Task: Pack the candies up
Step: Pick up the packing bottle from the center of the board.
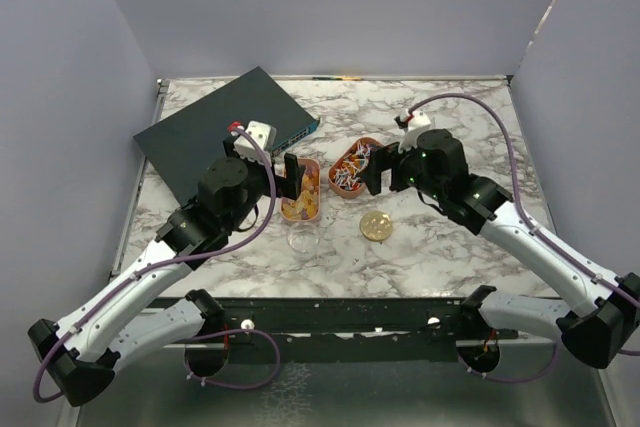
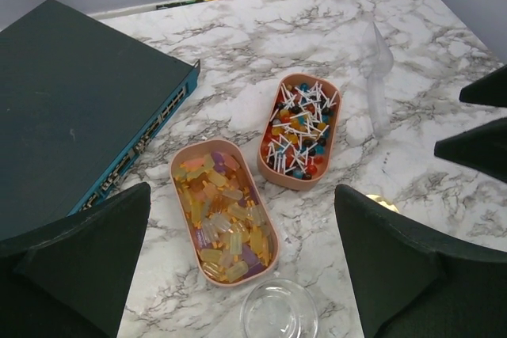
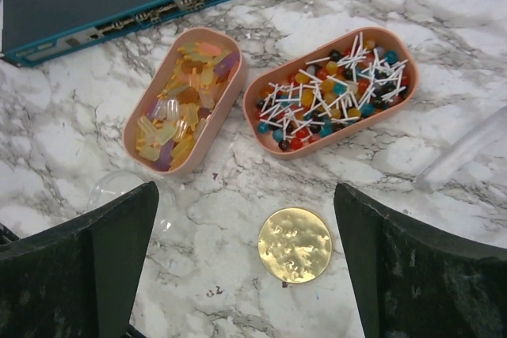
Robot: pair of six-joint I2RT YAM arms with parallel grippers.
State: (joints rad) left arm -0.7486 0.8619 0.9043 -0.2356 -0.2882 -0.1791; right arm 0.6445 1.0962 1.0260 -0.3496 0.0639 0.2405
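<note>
Marble tabletop (image 1: 450, 247) carries two peach trays side by side near its middle: the left tray (image 2: 175, 176) holds yellow-orange candies (image 2: 222, 215), the right tray (image 2: 289, 184) mixed candies (image 2: 299, 128) with white sticks. The left gripper (image 1: 283, 179) and right gripper (image 1: 382, 172) hover over them, jaws spread wide, empty

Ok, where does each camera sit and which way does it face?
Top external: fixed above and behind the robot, looking down over the table; left gripper and right gripper show.
Left wrist: behind the left gripper, looking down and forward at the candies in two trays; its open fingers show.
Right wrist: behind the right gripper, over the gold lid, facing the same trays; its open fingers show.
Shared: both wrist views hold both trays.
</note>
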